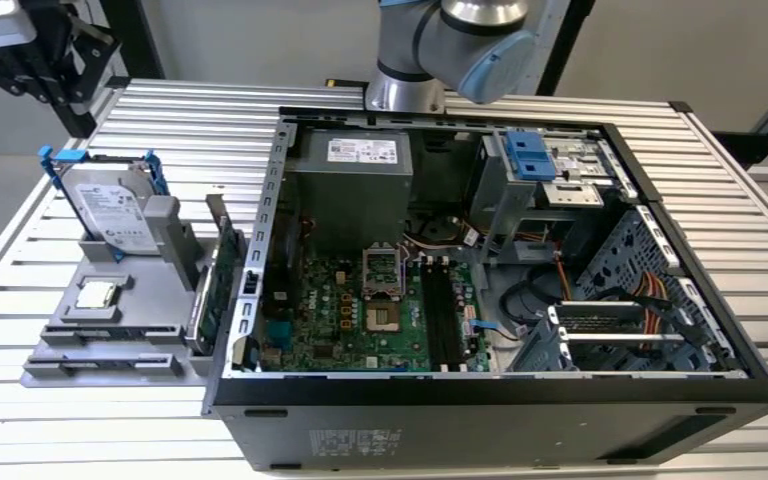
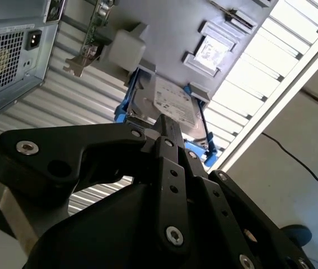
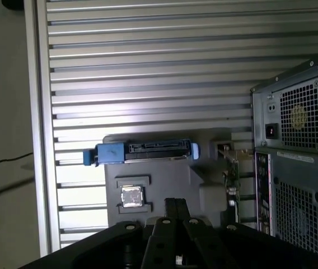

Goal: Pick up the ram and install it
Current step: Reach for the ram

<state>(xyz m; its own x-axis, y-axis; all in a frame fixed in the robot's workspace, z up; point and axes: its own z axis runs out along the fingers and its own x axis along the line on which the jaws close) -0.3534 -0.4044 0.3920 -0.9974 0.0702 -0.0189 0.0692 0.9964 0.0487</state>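
Note:
The ram (image 1: 111,331) is a thin dark stick lying in the front slot of the grey holder (image 1: 157,300), at the exterior view's left beside the open computer case (image 1: 491,400). It also appears as a narrow strip (image 2: 234,19) past the processor chip in the second wrist view. My gripper (image 1: 53,65) hangs high above the holder's far left corner. Its black fingers are pressed together with nothing between them in both wrist views (image 2: 167,124) (image 3: 175,203). The motherboard's black slots (image 1: 438,312) lie inside the case.
On the holder stand a silver hard drive in a blue frame (image 1: 111,205) (image 3: 146,152), a processor chip (image 1: 97,294) (image 3: 131,196) and an upright green card (image 1: 224,265). The arm's base (image 1: 418,60) is behind the case. The slatted table (image 1: 197,120) ends close to the holder.

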